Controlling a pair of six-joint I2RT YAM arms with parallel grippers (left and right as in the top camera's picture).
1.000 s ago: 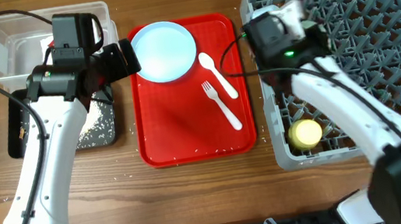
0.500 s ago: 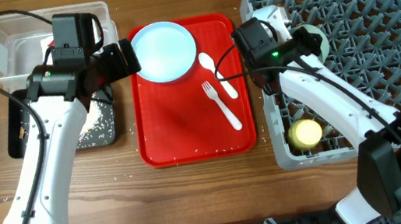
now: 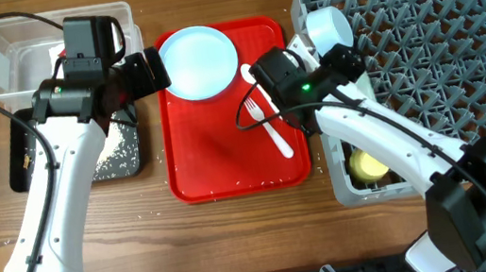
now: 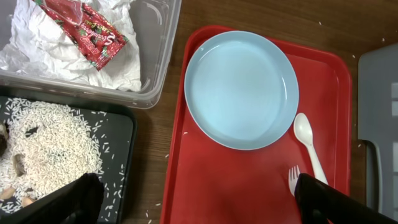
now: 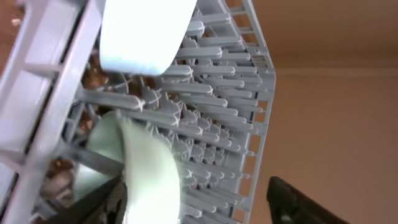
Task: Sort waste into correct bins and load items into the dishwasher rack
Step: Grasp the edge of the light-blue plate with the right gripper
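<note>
Loading the dishwasher rack [image 3: 438, 32]: light blue plate [image 4: 241, 87], spoon [image 4: 309, 146] and fork [image 3: 267, 123] lie on the red tray [image 3: 216, 149]. The left gripper [image 4: 196, 199] and right gripper [image 5: 202, 202] are spread, empty — next, likely, a low pinch on the fork's thin handle.

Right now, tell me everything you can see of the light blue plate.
The light blue plate is round and shallow with a low raised rim, smooth and matte like plastic. It is empty and looks clean. It lies flat, face up, in the far left corner of the red tray, resting on it. The white spoon lies close beside its rim; whether they touch is unclear.
</note>
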